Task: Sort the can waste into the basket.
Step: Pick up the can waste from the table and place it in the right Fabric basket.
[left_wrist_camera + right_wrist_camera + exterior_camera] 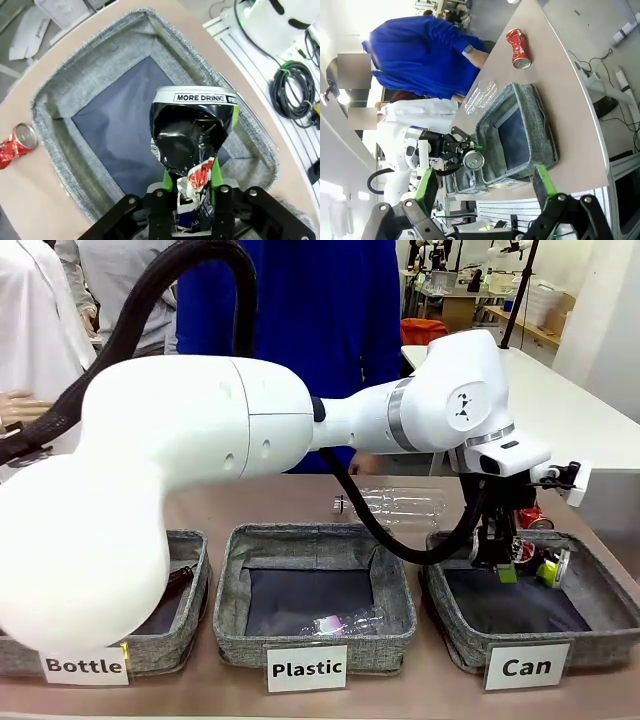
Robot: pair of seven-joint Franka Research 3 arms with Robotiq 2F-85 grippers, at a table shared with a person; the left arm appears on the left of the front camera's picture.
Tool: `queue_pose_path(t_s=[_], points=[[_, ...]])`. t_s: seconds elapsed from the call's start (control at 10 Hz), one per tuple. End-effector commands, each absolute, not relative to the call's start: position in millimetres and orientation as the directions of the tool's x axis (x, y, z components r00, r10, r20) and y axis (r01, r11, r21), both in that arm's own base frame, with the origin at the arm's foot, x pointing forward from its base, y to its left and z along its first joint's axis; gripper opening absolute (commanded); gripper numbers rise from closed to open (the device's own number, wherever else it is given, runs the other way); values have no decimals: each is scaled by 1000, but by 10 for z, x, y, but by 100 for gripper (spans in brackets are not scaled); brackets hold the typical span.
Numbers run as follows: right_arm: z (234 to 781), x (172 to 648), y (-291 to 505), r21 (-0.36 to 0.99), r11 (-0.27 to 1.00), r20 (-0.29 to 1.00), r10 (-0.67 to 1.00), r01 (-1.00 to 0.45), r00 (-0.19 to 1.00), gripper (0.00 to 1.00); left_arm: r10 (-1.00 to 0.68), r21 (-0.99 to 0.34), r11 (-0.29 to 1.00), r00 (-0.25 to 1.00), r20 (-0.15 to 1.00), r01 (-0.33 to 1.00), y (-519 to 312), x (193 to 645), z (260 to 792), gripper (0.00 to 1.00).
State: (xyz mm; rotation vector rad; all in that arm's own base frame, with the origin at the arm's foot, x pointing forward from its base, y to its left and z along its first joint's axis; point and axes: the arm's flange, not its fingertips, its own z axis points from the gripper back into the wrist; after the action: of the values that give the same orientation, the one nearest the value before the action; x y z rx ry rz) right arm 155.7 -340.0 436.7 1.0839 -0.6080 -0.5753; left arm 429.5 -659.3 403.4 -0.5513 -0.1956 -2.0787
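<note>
Left gripper (191,176): the black can (192,135) is being seen between the green pads (167,179), crushed end in the gap, rim end sticking out past the fingertips. Whether it is being clamped or let go cannot be told. Beyond the fingertips the basket (90,70) is being overlooked, with the can above its dark lining. The red can (17,144) is lying outside the basket wall. Right gripper (484,176): its fingers are being held wide apart, with nothing grasped.
</note>
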Motion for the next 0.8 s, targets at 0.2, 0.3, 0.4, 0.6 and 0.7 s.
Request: queue_pose_path(t_s=[0.2, 0.3, 0.4, 0.6, 0.7], points=[[4388, 1546, -3345, 926, 350, 156, -699, 143, 697, 100, -779, -64, -526, -450, 437, 848, -6688, 4416, 4173, 100], [4388, 1546, -3345, 926, 350, 156, -699, 143, 697, 100, -777, -94, -535, -445, 446, 840, -6631, 4412, 4214, 100], [4388, 1546, -3345, 926, 350, 156, -699, 143, 697, 100, -783, -88, -527, -442, 438, 846, -6532, 4412, 4287, 100], [4367, 1557, -3400, 925, 358, 169, -693, 131, 701, 100, -837, -225, -476, -360, 412, 850, -6121, 4388, 4593, 100], [4375, 1734, -3269, 917, 374, 165, -671, 137, 723, 100, -871, -308, -434, -307, 384, 846, -5746, 4345, 4810, 100]])
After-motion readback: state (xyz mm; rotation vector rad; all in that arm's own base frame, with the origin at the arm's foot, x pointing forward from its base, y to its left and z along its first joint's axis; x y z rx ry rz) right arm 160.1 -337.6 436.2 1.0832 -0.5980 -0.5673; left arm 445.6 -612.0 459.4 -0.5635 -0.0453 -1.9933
